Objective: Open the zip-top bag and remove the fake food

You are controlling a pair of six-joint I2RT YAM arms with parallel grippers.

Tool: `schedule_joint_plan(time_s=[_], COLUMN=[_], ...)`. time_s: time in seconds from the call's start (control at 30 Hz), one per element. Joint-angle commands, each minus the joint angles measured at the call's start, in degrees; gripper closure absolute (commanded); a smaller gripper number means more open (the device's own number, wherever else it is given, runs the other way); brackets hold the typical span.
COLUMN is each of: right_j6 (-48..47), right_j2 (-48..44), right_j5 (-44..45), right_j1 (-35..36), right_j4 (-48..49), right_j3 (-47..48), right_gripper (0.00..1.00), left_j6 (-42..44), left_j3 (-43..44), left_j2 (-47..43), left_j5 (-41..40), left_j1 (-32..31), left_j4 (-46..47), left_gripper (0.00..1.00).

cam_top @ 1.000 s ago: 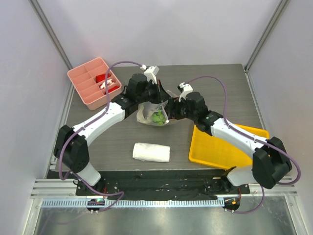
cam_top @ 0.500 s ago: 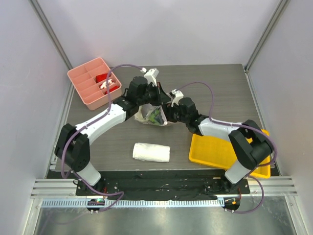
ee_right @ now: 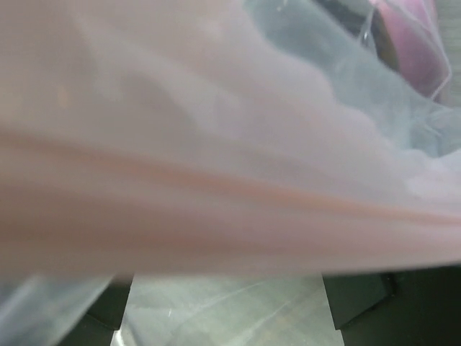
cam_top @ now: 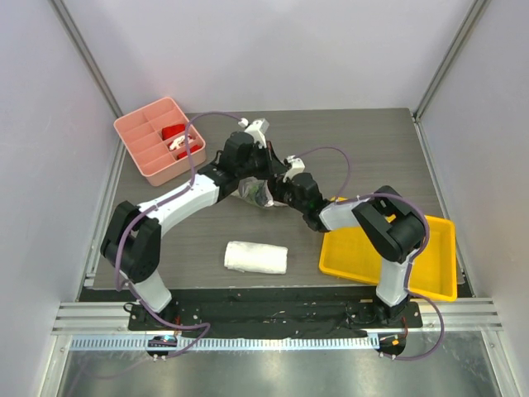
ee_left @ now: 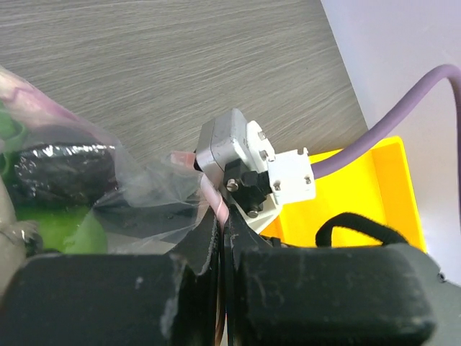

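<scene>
The clear zip-top bag (cam_top: 255, 193) hangs bunched between my two grippers at mid-table. My left gripper (cam_top: 250, 171) is shut on its pink zip strip (ee_left: 215, 202). Through the plastic in the left wrist view, fake food shows as a green piece (ee_left: 81, 232) and a dark purple piece (ee_left: 63, 166). My right gripper (cam_top: 281, 188) is pressed up against the bag's right side. In the right wrist view the blurred bag film (ee_right: 216, 144) with its pink strip fills the frame. The right gripper (ee_right: 227, 306) is open, with its dark fingers (ee_right: 108, 310) far apart at the bottom corners.
A yellow tray (cam_top: 430, 269) sits at the right front, under the right arm. A pink divided box (cam_top: 149, 153) with red-white items stands at the back left. A folded white towel (cam_top: 256, 257) lies in front of the bag.
My right gripper has pushed left into the bag with its arm folding in, and its jaws have spread wider. The bag has bunched up and shifted left. My left gripper keeps its hold.
</scene>
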Motion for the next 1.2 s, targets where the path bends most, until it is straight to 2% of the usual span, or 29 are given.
schedule_joint_plan(time_s=[0.0,0.1,0.13,0.2,0.23,0.27,0.43,0.5,0.63,0.87,0.97,1.03,1.17], right_j6=[2.85,1.19,0.57,-0.83,-1.8,-2.33,-2.6,-2.42,-2.68,-2.24,-3.21,-3.21,-1.29], right_j2=[2.22,2.49,1.97,0.65,-0.23,-2.67,-12.88,-17.43,-25.01,-32.75,-35.03,-38.01,-49.95], right_j5=[11.54,13.49,13.4,13.05,13.13,12.79,12.96,12.44,12.43,8.14,6.3,7.07,15.93], right_j1=[1.39,1.31,1.31,1.31,1.31,1.39,1.31,1.22,1.04,-1.59,-1.6,-1.6,-1.68], right_j4=[7.53,10.95,11.83,12.02,11.23,9.83,-3.17,-8.34,-11.88,-21.11,-28.75,-36.39,-48.42], right_j3=[0.7,0.36,0.0,-0.79,-0.96,-0.97,-2.54,-3.07,-5.88,-5.11,-3.87,-3.69,-2.74], right_gripper=[0.02,0.16,0.33,0.49,0.67,0.75,0.96,0.99,0.99,0.98,0.99,0.99,0.99], left_j6=[-1.46,-0.4,0.38,1.26,1.53,2.49,4.96,6.09,7.24,8.65,8.3,8.65,8.48], left_j3=[2.39,3.0,2.92,2.66,2.74,2.74,2.83,2.74,2.04,-1.56,-1.57,-1.04,-0.6], left_j2=[-0.99,-1.08,-1.25,-1.61,-1.87,-2.05,-3.45,-3.72,-4.59,-6.7,-7.49,-8.02,-7.15], left_j5=[4.54,3.93,3.66,2.26,1.91,1.03,0.06,-0.38,-0.73,-1.17,-0.65,-0.82,-0.65], left_j1=[-3.06,-2.97,-3.06,-2.97,-2.97,-2.8,-1.92,-1.3,-0.51,1.07,2.04,2.13,2.22], left_j4=[6.48,4.99,4.64,3.58,3.06,2.62,0.16,-0.81,-1.34,-1.08,-1.51,-1.69,-1.61], left_gripper=[1.0,1.0,1.0,1.0,1.0,1.0,1.0,1.0,1.0,1.0,1.0,1.0,1.0])
